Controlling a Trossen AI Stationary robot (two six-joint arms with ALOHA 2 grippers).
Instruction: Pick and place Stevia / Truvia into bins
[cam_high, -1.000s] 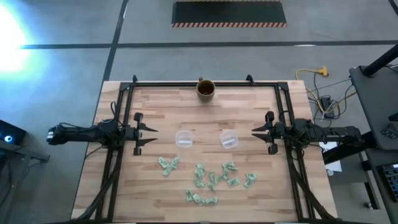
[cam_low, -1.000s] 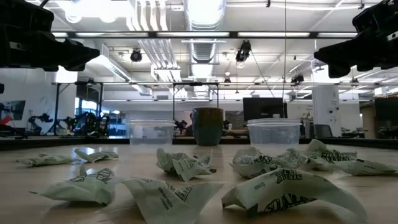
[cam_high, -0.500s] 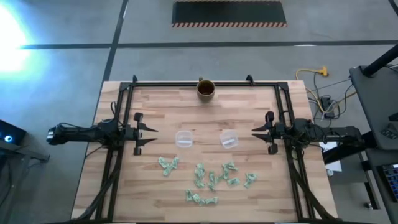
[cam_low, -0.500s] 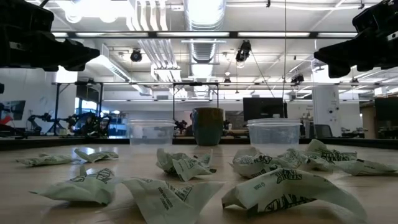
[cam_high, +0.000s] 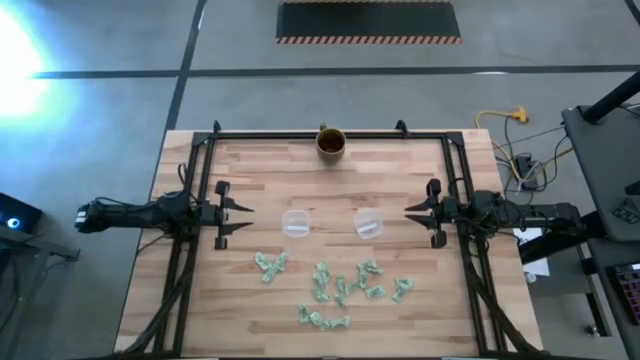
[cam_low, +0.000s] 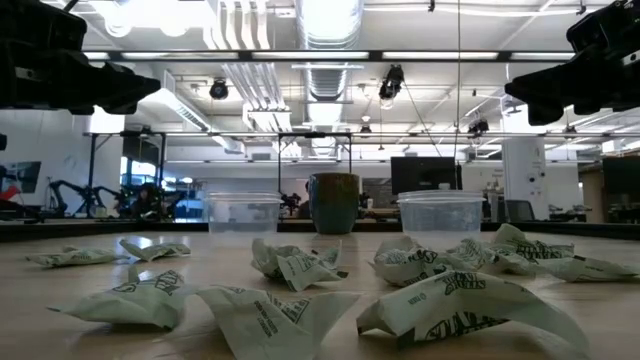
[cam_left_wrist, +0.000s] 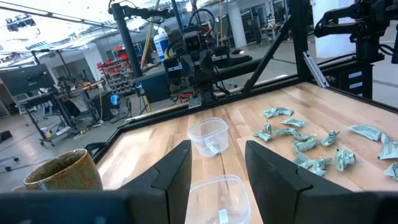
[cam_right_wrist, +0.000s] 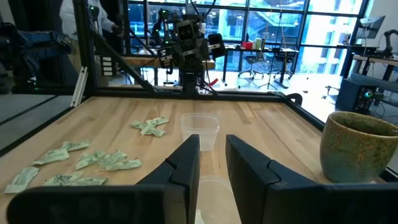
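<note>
Near the table's front edge lay the Stevia packets (cam_high: 335, 290), scattered loose on the wood; behind them stood two clear cups (cam_high: 296, 222), side by side and apart; the left gripper (cam_high: 236, 219) hung at the left side, fingers spread, holding nothing; the right gripper (cam_high: 416, 215) waited opposite, fingers narrowly parted, empty.
</note>
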